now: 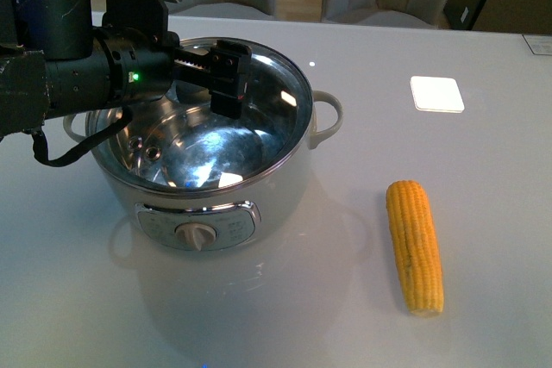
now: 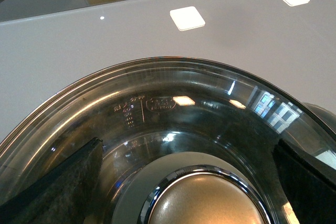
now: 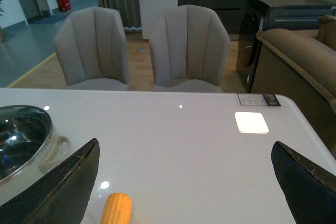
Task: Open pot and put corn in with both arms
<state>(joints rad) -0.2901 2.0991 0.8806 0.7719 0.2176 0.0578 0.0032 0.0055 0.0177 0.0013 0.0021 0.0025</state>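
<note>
The cream-white pot [image 1: 285,180] stands at the table's left with a glass lid [image 1: 216,140] on it. My left gripper [image 1: 226,75] hangs open just above the lid. In the left wrist view its fingers [image 2: 58,187] stand either side of the lid's steel knob [image 2: 207,200], not touching it. The yellow corn [image 1: 415,246] lies on the table to the right of the pot, lengthwise toward me. My right gripper [image 3: 184,192] is open and empty above the table; the corn's tip [image 3: 116,209] shows near one finger and the pot's rim [image 3: 31,148] beyond it.
A bright white square [image 1: 436,93] lies on the table behind the corn. Two grey chairs [image 3: 94,45] stand behind the table's far edge, with a brown sofa [image 3: 299,61] further right. A small label [image 1: 536,43] sits at the far right corner.
</note>
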